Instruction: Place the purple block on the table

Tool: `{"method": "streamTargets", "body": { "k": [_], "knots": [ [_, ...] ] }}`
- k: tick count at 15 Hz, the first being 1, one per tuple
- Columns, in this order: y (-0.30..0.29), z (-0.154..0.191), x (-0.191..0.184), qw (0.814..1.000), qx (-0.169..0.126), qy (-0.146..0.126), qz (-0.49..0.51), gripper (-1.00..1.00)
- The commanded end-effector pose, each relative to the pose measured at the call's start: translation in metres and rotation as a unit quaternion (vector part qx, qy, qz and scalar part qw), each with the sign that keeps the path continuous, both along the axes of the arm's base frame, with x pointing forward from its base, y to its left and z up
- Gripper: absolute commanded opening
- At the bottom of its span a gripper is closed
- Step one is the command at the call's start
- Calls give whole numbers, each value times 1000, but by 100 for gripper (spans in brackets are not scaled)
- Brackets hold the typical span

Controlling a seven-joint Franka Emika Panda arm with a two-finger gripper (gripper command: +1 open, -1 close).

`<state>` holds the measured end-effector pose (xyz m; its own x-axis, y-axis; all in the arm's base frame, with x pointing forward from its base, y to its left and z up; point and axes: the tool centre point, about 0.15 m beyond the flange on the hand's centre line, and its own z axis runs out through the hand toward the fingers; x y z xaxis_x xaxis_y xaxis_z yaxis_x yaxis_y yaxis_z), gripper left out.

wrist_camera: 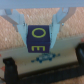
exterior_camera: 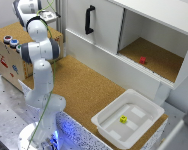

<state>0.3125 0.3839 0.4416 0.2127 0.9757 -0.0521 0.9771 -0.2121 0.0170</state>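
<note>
Purple and marked with a yellow O, the purple block [wrist_camera: 40, 38] sits clamped between the fingers of the gripper [wrist_camera: 40, 25] — above the cork table [exterior_camera: 89, 90], whose white bin [exterior_camera: 111, 131] holds a yellow block [exterior_camera: 123, 119].

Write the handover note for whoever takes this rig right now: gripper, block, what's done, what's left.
Gripper: shut on the purple block, seen only in the wrist view; the fingers sit on either side of it.
Purple block: carries yellow letters, held above cork surface; it does not touch down.
Table: brown cork top, with a white bin at its end holding a small yellow block.
Done: block grasped.
Left: lower it onto the table, open the gripper, pull away.
</note>
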Motion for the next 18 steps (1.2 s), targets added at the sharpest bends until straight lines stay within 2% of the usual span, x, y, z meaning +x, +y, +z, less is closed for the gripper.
{"method": "streamTargets", "body": {
  "k": [1,8,11,13,14,16,18],
  "knots": [
    [-100,-27,-29,988,122,-75,-64,-100],
    [-203,-54,-37,980,105,-70,-151,-100],
    [-245,-85,-42,964,107,-66,-236,-100],
    [-251,-105,-41,952,104,-69,-281,-100],
    [-251,-117,-39,945,108,-65,-301,-100],
    [-246,-141,-35,939,95,-51,-326,-100],
    [-242,-163,-29,925,105,-45,-362,-100]
  ]
}}
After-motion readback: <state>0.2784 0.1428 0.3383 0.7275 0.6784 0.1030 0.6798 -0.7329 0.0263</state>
